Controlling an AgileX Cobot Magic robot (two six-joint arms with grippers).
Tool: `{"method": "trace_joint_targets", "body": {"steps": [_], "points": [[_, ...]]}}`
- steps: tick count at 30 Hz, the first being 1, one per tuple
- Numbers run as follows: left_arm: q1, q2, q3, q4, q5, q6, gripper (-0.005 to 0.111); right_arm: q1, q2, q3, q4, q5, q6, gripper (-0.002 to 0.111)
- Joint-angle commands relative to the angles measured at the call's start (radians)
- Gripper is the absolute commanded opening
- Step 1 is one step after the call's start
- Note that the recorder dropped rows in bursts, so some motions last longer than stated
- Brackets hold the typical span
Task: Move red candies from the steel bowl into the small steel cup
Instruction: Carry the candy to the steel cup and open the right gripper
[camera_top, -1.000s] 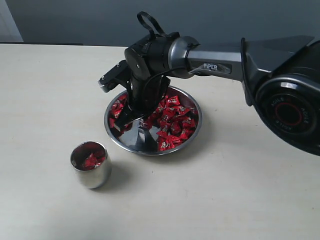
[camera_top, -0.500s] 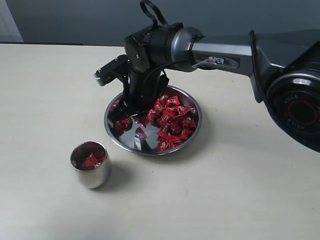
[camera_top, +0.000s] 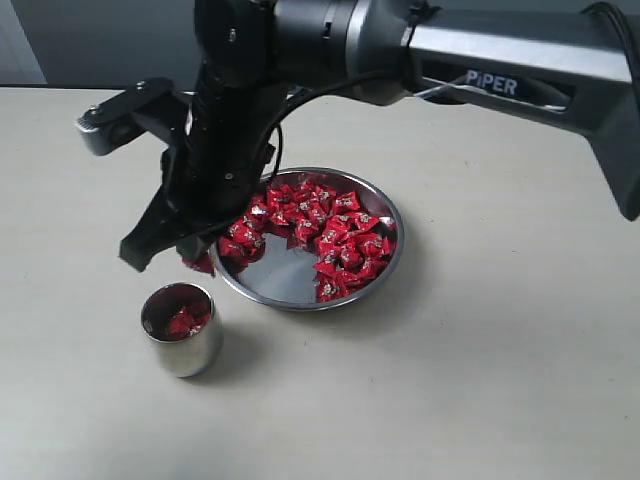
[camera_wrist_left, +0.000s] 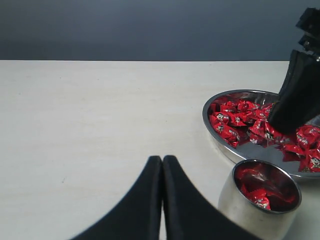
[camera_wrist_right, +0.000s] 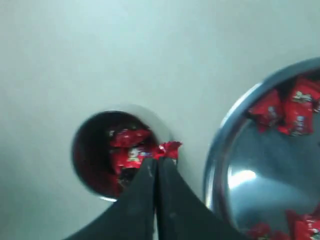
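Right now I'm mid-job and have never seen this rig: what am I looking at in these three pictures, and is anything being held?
It is a robot with two arms. The wide picture comes from a camera off the arms; the other two look along each wrist. On the table stand a steel bowl of red candies and a small steel cup with a few inside. The right fingers are shut on one candy, near the cup. The left fingers are shut and empty.

soft, even light falls on my pale table (camera_top: 480, 400). the small steel cup (camera_top: 185, 355) casts a faint shadow beside itself. a bright glare sits in the steel bowl (camera_wrist_right: 240, 180), and my right wrist view is blurred throughout.
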Motion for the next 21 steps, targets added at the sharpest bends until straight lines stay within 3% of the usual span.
{"method": "trace_joint_targets", "body": {"steps": [1,10,16,18,21], "points": [[0.005,-0.005,0.005,0.001,-0.010,0.000,0.000,0.049,-0.020,0.003,0.008,0.021,-0.025,-0.001],[0.005,-0.005,0.005,0.001,-0.010,0.000,0.000,0.059,-0.020,0.003,0.010,0.026,-0.055,0.001],[0.005,-0.005,0.005,0.001,-0.010,0.000,0.000,0.059,-0.020,0.003,0.010,0.024,-0.075,0.036],[0.005,-0.005,0.005,0.001,-0.010,0.000,0.000,0.059,-0.020,0.003,0.003,0.017,-0.075,0.038],[0.005,-0.005,0.005,0.001,-0.011,0.000,0.000,0.044,-0.018,0.003,-0.203,-0.094,0.084,0.038]]}}
